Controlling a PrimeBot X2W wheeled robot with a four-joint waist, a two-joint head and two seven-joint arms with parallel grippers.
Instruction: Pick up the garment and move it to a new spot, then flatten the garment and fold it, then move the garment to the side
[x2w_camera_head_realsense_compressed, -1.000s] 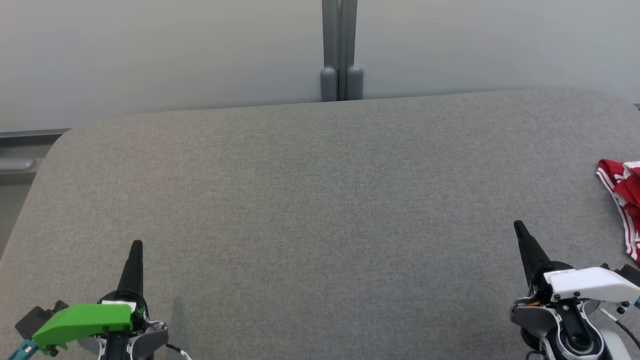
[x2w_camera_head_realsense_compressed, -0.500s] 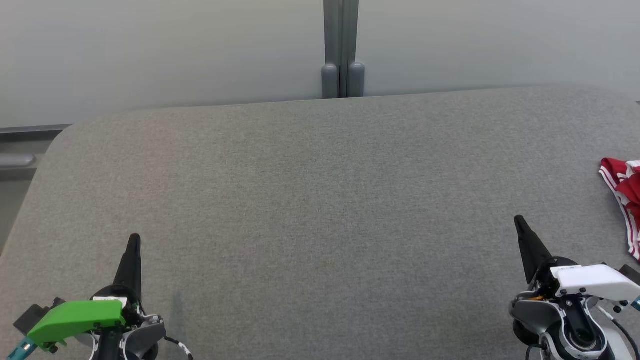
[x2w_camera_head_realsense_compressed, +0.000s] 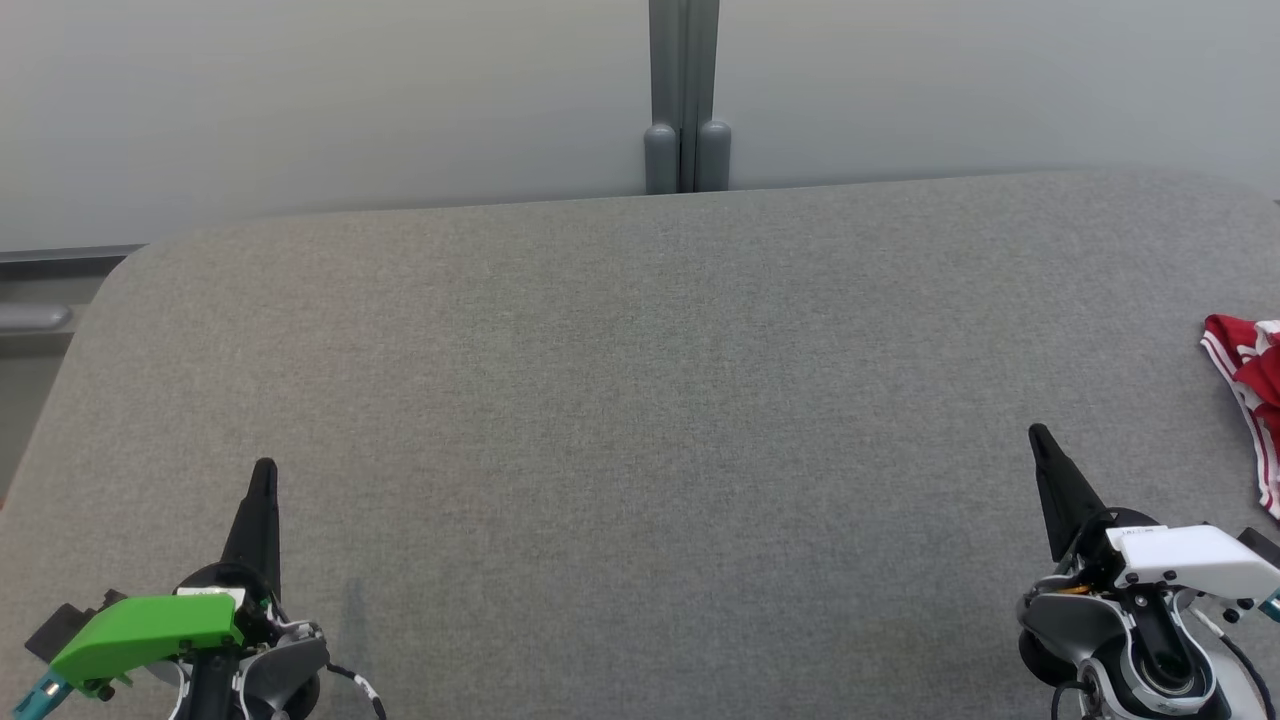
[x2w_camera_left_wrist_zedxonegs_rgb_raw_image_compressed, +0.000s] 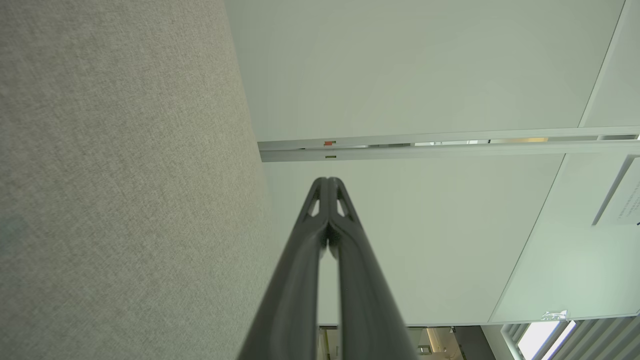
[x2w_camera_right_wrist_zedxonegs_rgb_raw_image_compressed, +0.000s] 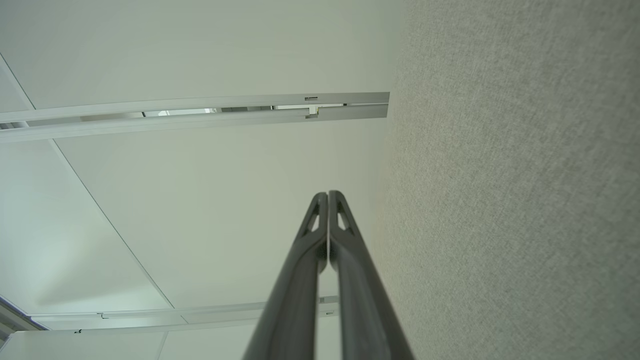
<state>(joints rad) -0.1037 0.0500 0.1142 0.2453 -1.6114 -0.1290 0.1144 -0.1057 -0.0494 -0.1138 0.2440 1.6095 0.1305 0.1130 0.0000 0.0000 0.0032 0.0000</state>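
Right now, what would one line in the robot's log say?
garment: red, white stripes, far right on grey surface, untouched | left gripper: shut, empty | right gripper: shut, empty

You've got a big grey fabric-covered surface with rounded corners (x2w_camera_head_realsense_compressed: 640, 400) in front of you — behind it pale frosted wall panels (x2w_camera_head_realsense_compressed: 300, 100), split by a grey vertical post (x2w_camera_head_realsense_compressed: 683, 90). Light's soft and even.

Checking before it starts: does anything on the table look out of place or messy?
The red and white garment lies crumpled at the right side of the grey table, cut off by the head view's edge. Nothing else stands out; nothing looks spilled or damaged.
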